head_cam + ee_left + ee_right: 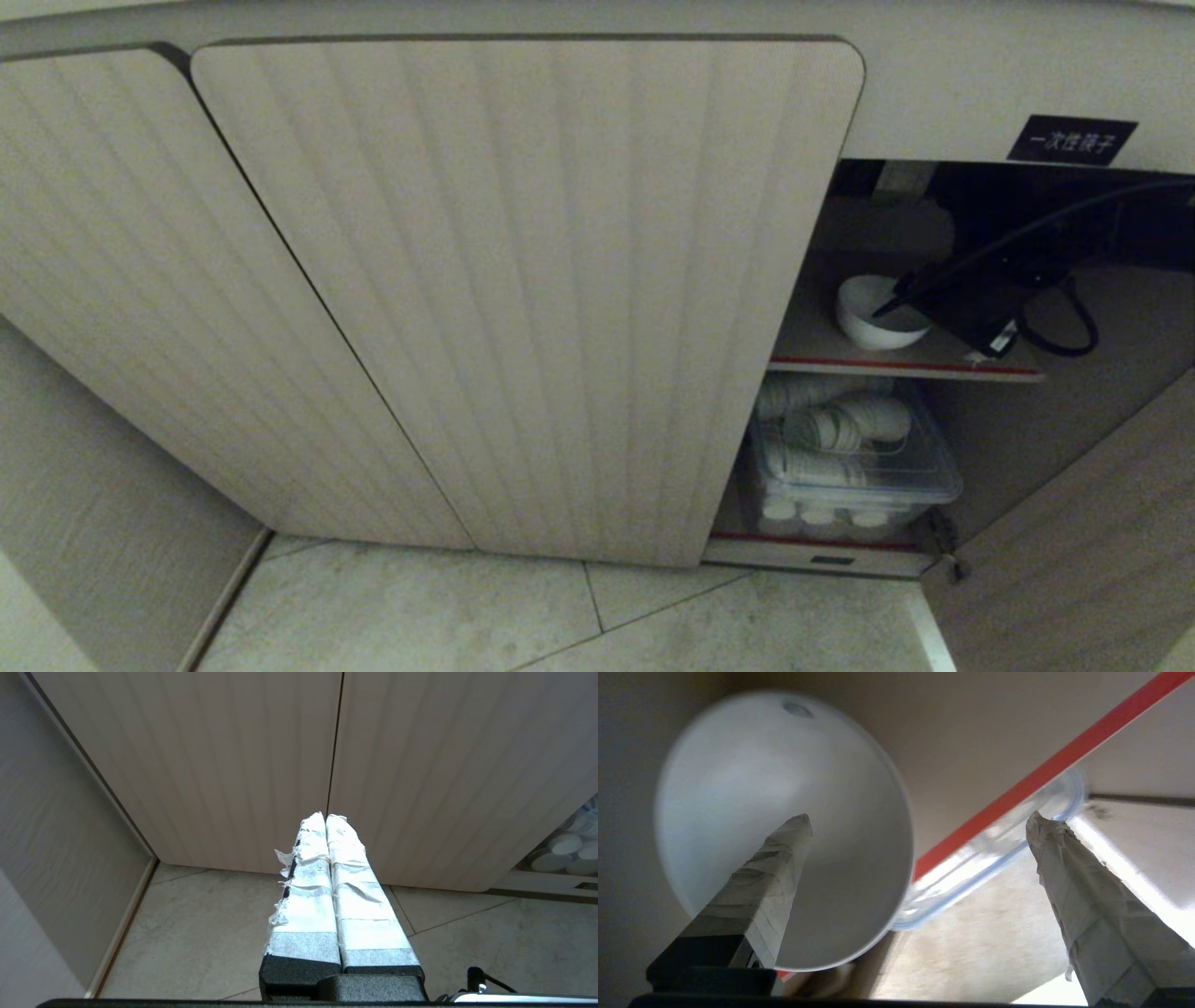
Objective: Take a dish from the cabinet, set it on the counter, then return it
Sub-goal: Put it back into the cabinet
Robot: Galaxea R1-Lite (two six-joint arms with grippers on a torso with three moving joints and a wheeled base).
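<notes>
My right gripper (920,821) was spread wide astride the white bowl's (876,317) rim on the cabinet's upper shelf (822,350), one finger inside, one outside; my left gripper (325,819), pressed together, was parked.

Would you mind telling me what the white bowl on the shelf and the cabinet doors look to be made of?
The white bowl looks like glazed ceramic: smooth, plain, faintly glossy inside. The cabinet doors seem to be matte beige wood-grain laminate or wood, vertically fluted with rounded corners; which one cannot be told.
</notes>
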